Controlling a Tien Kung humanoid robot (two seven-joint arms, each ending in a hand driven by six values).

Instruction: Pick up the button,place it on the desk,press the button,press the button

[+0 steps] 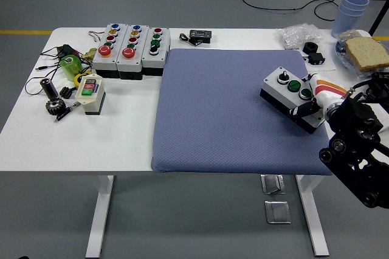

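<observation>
A grey button box (290, 95) with a black knob and two green buttons rests at an angle on the right part of the blue mat (225, 113). My right hand (316, 100), white with dark fingertips, is shut on the box's near right end. The black right arm (358, 149) comes in from the lower right corner. The left arm is out of view.
Three more button boxes (130, 49) stand side by side at the back left. A small cream switch box (90, 92), cables, a green object and a gear lie at the left. Stacked cups (351, 10), bread on a plate (364, 53) and small black parts sit at the back right.
</observation>
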